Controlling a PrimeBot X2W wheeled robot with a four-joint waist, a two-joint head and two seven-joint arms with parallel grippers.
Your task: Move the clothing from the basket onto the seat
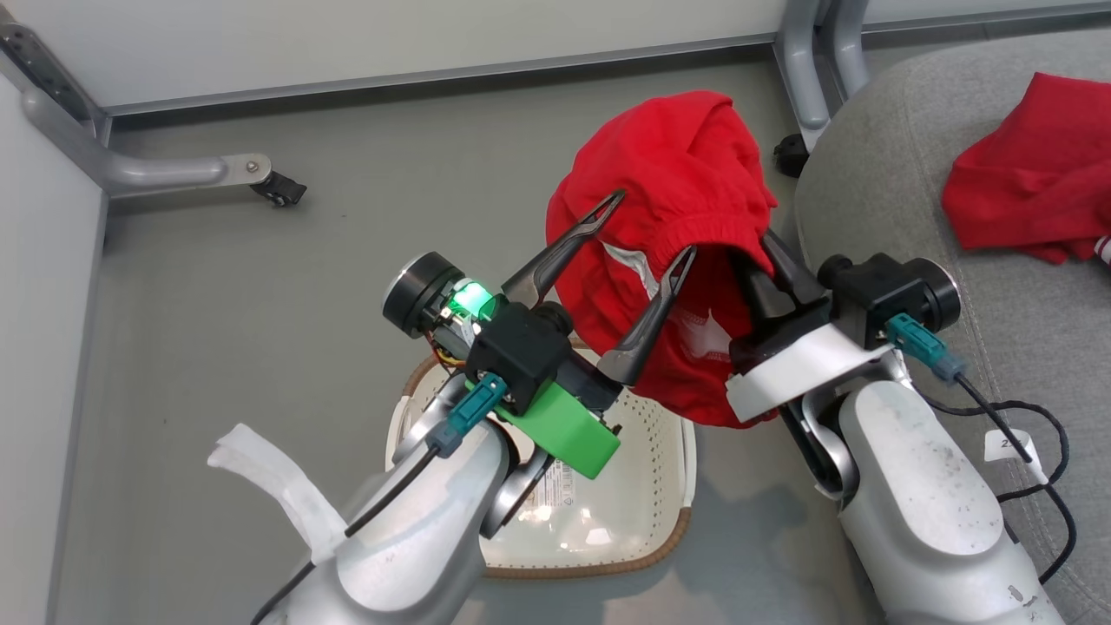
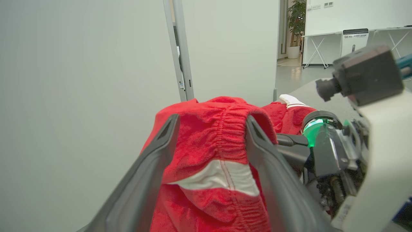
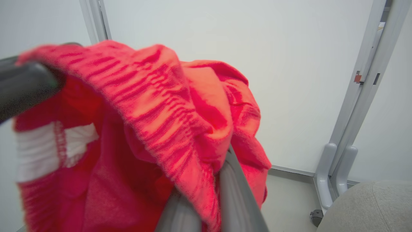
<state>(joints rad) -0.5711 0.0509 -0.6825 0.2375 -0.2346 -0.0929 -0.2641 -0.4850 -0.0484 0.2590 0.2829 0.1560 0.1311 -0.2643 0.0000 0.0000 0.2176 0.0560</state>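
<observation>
Above basket (image 1: 660,425): left fingers (image 1: 560,253) spread beside shorts (image 1: 677,165); right fingers (image 1: 790,276) clenched on shorts; white label (image 2: 219,175) illegible.

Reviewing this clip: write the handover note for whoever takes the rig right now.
Left hand: open, fingers astride the waistband of the shorts, not gripping.
Right hand: shut on the shorts, holding them in the air near the basket, beside the seat.
Done: jersey lies on the seat.
Left: carry the shorts over the seat and let go. The visible part of the basket shows no clothing.
</observation>
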